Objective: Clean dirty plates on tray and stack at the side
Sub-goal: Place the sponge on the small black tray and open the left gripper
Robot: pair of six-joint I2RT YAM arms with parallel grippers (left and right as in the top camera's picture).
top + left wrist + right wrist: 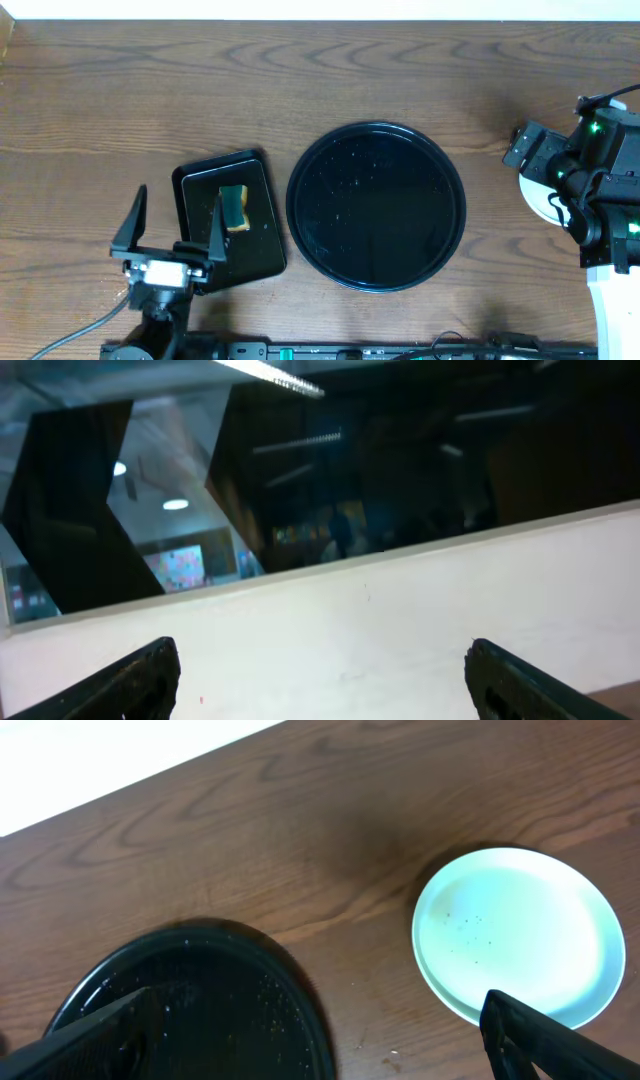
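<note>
Two grippers both stand wide open, and neither has hold of anything. The left gripper [172, 228] hangs near the front edge of the table [150, 90], with one finger over a small rectangular tray [200, 190]. Its wrist camera looks out past the spread fingers at a white wall [400, 620] with dark glass above it, and the space between the fingers is free. A yellow and dark green sponge [236, 208] lies on the rectangular tray, just beside that finger. Right of this tray, and apart from it by a thin strip of wood, sits the round tray [375, 205], glossy black with a raised rim and a scatter of small pale specks on its floor. The right gripper [320, 1055] is raised over the table between the round tray and the plates [518, 935]. They rest on the bare wood at the right side, well apart from the round tray. The top one is pale blue with a few tiny dark specks, and a second rim shows under its near edge, so at least two are stacked. From overhead the right arm hides most of the pile.
</note>
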